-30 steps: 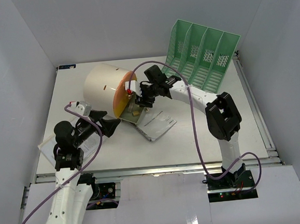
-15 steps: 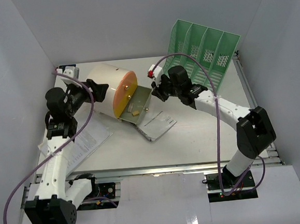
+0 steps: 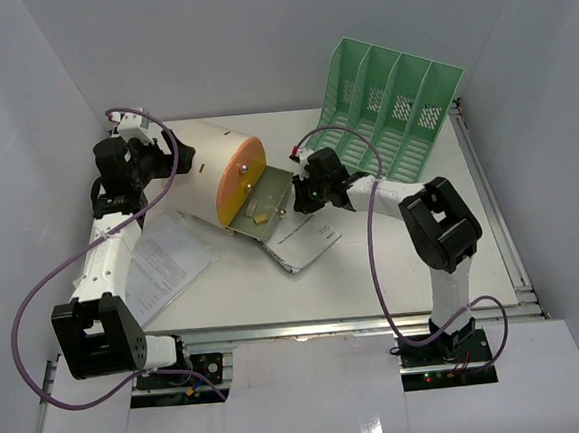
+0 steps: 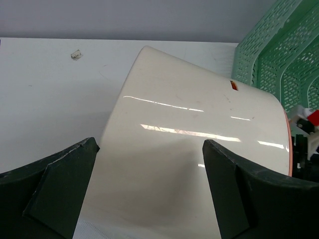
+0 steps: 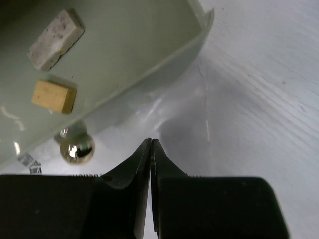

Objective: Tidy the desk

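Hands differ: left hand [image 4: 149,143] spread wide facing the cream drum [image 4: 199,114], right hand [image 5: 151,142] closed, empty, beside the drawer knob [image 5: 77,149].

Bright even light w/ glare on cream box [image 4: 199,129], soft desk [image 3: 404,268] shadows.
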Tool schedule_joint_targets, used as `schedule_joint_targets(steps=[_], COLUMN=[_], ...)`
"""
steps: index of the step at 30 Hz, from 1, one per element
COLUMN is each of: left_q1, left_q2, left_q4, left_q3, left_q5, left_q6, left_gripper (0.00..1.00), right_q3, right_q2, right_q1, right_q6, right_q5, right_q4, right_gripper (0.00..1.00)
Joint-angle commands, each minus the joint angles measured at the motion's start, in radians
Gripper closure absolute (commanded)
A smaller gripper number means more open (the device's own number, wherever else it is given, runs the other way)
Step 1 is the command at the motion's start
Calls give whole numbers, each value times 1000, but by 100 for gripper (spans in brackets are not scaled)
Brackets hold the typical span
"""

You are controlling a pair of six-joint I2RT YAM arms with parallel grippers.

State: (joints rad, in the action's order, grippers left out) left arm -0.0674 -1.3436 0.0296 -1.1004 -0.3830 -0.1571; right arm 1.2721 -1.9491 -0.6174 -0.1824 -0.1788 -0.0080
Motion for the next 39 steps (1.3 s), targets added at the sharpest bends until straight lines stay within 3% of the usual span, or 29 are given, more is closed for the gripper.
schedule_joint_targets(steps=[1,6,16,22,27,29,33,36,39], left_q1=[1,1,1,1,-18,-32,-38,-38,-38], left_q2=[0,7,-1,7,29,47,113,209,276], left_q4=[11,-2,-21,-9,14,30,4,-4,51], left_q3=[11,63,120,115,54,9,-24,-22,-16], left_q5=[-60,-132,-179,-122,23,114,264,270,159], left_q6=[30,42,17,-4,-47,-101,-177,-221,-243], left_gripper=[2,2,2,2,2,2,2,2,2], right_q3=[157,309,463,415,303,234,18,-160,-246], right_q2=[-114,-215,-314,-305,-173,-47,151,339,462], right_q1=[-2,-16,-38,-23,-13,-22,-24,2,89], right_q6=[-144,-279,-517,-523,-200,171,507,668,681], right_q5=[-111,-257,-400,-430,-382,-259,-52,-32,-205], right_q4=[15,59,280,314,204,86,84,82,64], right_gripper=[92,92,92,92,92,92,92,89,70])
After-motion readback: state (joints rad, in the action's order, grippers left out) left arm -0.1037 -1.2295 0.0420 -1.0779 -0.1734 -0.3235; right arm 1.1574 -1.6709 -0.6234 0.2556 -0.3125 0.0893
